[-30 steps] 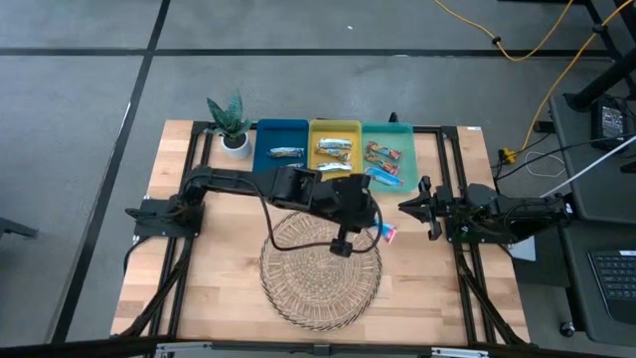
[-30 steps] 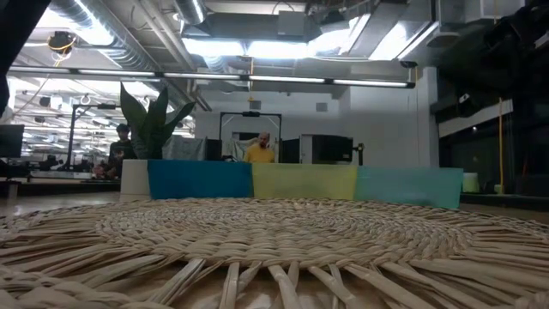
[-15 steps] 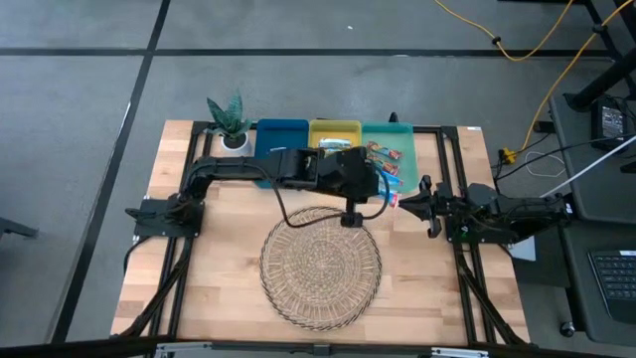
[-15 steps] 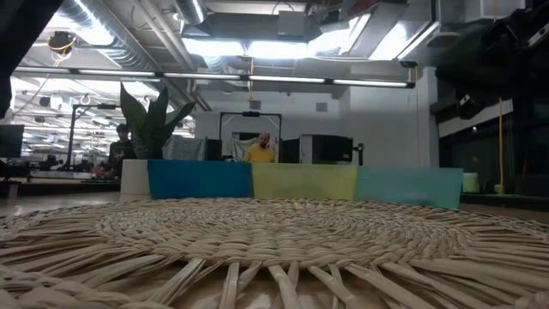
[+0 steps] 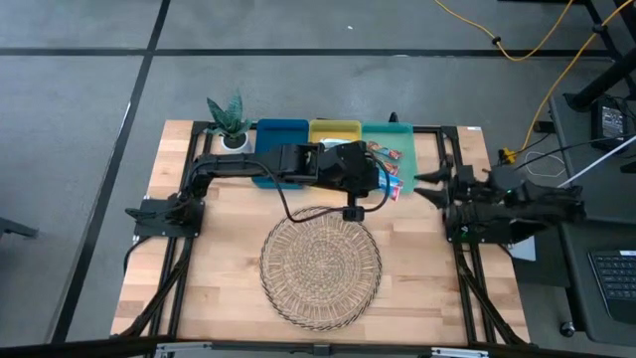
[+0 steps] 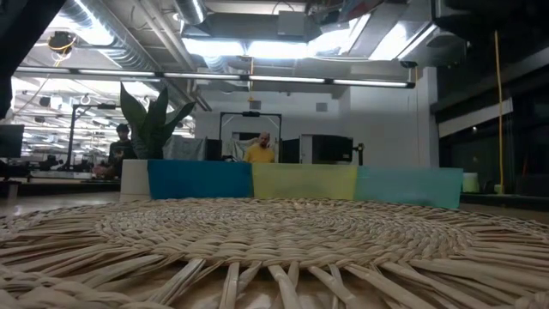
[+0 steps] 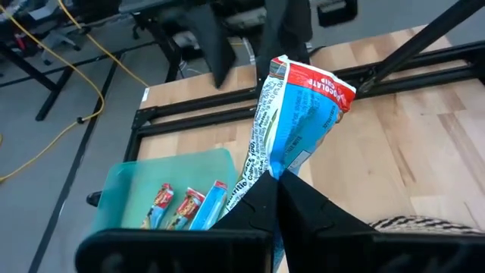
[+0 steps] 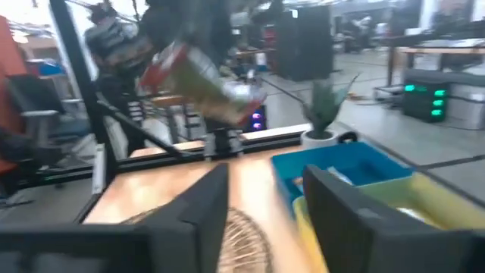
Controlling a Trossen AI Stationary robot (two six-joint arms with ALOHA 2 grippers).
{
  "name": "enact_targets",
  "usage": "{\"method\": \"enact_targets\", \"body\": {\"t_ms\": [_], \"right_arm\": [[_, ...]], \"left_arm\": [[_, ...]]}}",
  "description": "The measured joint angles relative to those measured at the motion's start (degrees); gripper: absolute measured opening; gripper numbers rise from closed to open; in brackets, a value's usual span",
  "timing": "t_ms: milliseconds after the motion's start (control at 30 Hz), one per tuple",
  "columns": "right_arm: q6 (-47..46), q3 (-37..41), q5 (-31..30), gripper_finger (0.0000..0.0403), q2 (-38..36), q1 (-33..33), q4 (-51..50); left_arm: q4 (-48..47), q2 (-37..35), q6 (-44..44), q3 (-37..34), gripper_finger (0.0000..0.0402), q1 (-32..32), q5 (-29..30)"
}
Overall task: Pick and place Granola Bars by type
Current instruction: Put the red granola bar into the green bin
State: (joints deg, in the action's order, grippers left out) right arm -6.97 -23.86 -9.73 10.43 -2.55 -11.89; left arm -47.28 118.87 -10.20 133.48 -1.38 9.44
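**A:** From above, where was the left gripper (image 5: pixel 383 179)?

**B:** It hung at the near edge of the green tray (image 5: pixel 402 130), the arm stretched across the blue tray (image 5: pixel 268 130) and the yellow tray (image 5: pixel 334 126). A bright blue bar (image 5: pixel 390 187) showed at its tip, just at that tray's edge. Multicolour bars (image 5: pixel 386 152) lay inside the green tray. The blue and yellow trays were mostly covered by the arm, so I could not tell what they held. The right gripper (image 5: pixel 425 184) waited at the table's right side, near the green tray, fingers spread. The woven mat (image 5: pixel 320 267) lay bare on the wooden table (image 5: pixel 199 259), and a potted plant (image 5: pixel 230 121) stood beside the blue tray.

**A:** And at table height?

**B:** The mat (image 6: pixel 274 249) up close, with the three trays in a row behind it, blue (image 6: pixel 199 180), yellow (image 6: pixel 303 182), green (image 6: pixel 405 185), and the plant (image 6: pixel 146 137) on the blue end. The right gripper showed dark at the top right, and a bit of the held bar at the top edge. A person sat far back in the room.

**A:** The left wrist view?

**B:** Its fingers (image 7: pixel 303 205) were clamped together on the bright blue bar (image 7: pixel 292 117), which stood upright above them. The green tray (image 7: pixel 132 186) held two multicolour bars (image 7: pixel 174 208) and one blue one (image 7: pixel 212 201).

**A:** The right wrist view?

**B:** Blurred; its two fingers (image 8: pixel 201 205) stood apart, with the blue tray (image 8: pixel 341 163) and plant (image 8: pixel 326 114) beyond
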Motion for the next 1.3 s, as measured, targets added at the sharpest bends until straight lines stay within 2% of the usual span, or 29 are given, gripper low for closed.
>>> {"method": "enact_targets", "body": {"t_ms": [167,333,500,733,1100,1300], "right_arm": [[2.82,-8.55,-1.98,0.0255,8.3,0.01,-0.62],[3.03,-14.49,-1.83,0.0315,17.52,0.0,-0.88],[3.04,-18.82,3.89,0.0347,24.2,0.02,-0.94],[4.0,-22.33,13.08,0.0352,27.7,0.0,-0.89],[4.39,-22.59,10.9,0.035,31.37,0.02,-1.35],[4.62,-22.59,10.81,0.0317,33.49,0.02,-1.1]], "left_arm": [[1.35,0.0,-0.43,0.01,0.0001,-0.01,0.08],[2.58,0.0,-0.6,0.01,0.0002,-0.01,0.08],[2.52,0.0,-1.02,0.01,0.0002,0.1,0.08],[2.5,0.0,-1.53,0.01,0.0001,0.38,0.1],[2.92,0.0,-1.53,0.01,0.0003,1.04,0.05],[2.9,0.01,-1.53,0.01,0.0001,1.0,-0.14]]}}
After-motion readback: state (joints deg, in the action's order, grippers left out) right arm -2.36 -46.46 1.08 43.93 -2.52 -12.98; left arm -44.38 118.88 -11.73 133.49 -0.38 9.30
